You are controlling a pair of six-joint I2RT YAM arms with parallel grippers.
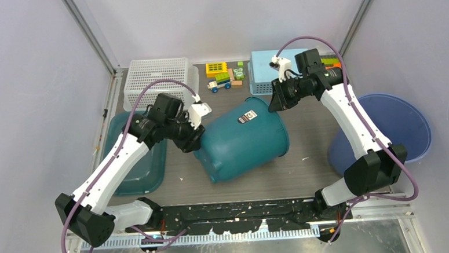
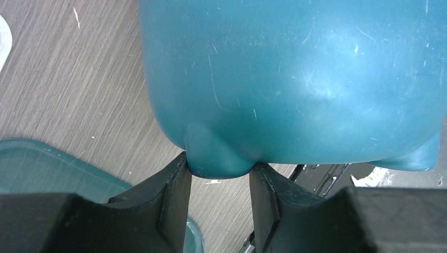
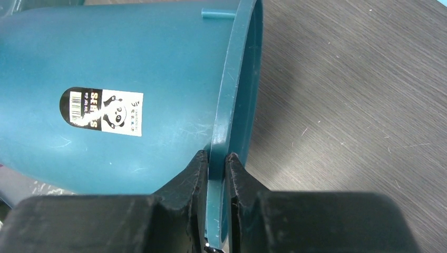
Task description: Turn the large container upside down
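The large container [image 1: 243,140], a teal plastic bucket with a panda sticker, is tipped on its side mid-table. Its base points to the near left and its mouth to the far right. My left gripper [image 1: 195,141] is at the base. In the left wrist view its fingers [image 2: 176,184] press on both sides of a rounded foot of the large container [image 2: 295,79]. My right gripper [image 1: 272,103] is at the mouth's far edge. In the right wrist view it [image 3: 216,157] is shut on the thin rim of the container [image 3: 132,63], one finger outside and one inside.
A teal tray [image 1: 146,165] lies at the left under the left arm. A white basket [image 1: 159,78], toy blocks [image 1: 219,74] and a light blue basket [image 1: 263,69] line the back. A blue round bin [image 1: 405,123] stands at the right.
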